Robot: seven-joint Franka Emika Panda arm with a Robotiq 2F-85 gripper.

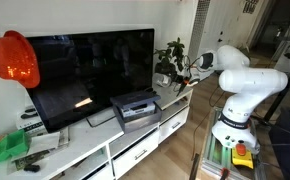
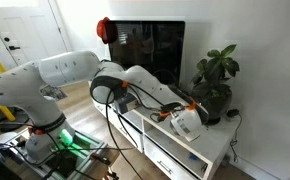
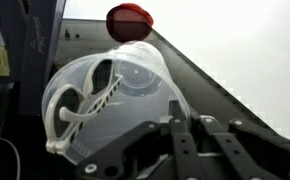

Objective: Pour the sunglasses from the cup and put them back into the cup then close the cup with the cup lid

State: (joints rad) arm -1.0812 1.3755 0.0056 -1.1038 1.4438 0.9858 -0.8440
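Note:
A clear plastic cup (image 3: 125,75) lies tilted on its side in the wrist view, with its mouth turned toward the camera. White sunglasses (image 3: 83,100) sit inside it against the wall. My gripper (image 3: 175,108) is shut on the cup's wall near the rim. In an exterior view the gripper (image 2: 180,108) (image 1: 189,67) holds the cup (image 2: 189,123) just above the right end of the white TV cabinet (image 2: 210,150). It also shows in an exterior view beside the plant. No cup lid is visible.
A large TV (image 1: 90,70) stands on the cabinet, with a potted plant (image 2: 217,75) close behind the gripper. A red round object (image 1: 13,58) hangs at the TV's corner. A grey box (image 1: 135,105) sits in front of the TV.

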